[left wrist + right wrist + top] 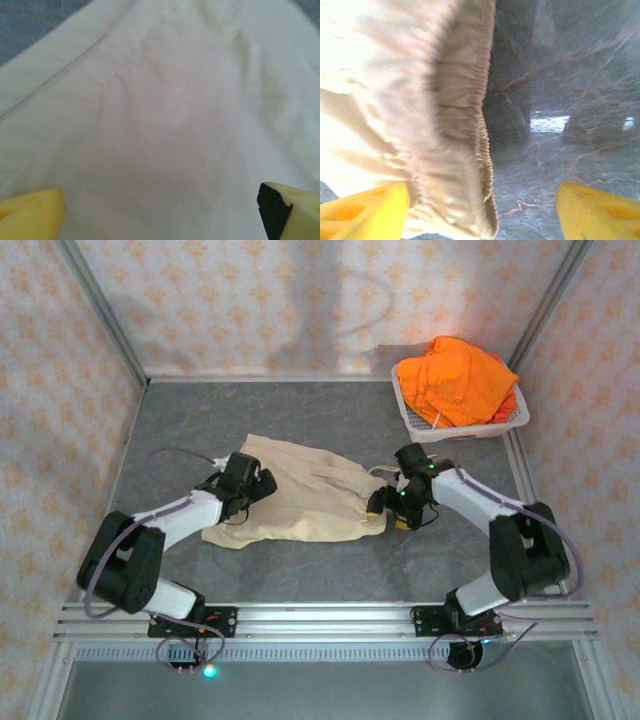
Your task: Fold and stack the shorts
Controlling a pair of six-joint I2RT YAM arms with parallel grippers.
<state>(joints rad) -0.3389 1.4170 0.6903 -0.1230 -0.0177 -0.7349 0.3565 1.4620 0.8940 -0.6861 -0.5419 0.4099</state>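
Pale beige shorts [300,502] lie spread flat in the middle of the grey table. My left gripper [262,485] hangs over their left part, open; in the left wrist view its yellow fingertips [30,212] stand wide apart just above the plain cloth [165,115]. At the shorts' right edge my right gripper [388,508] is open too. The gathered waistband [465,150] lies loose between its yellow fingers [365,212], close to the left one and not pinched. Bright orange shorts [458,378] are heaped in the basket at the back right.
The white mesh basket [420,426] stands in the table's back right corner. Patterned walls and metal frame posts close in the sides and back. Bare grey marbled table [330,570] runs in front of the beige shorts and behind them.
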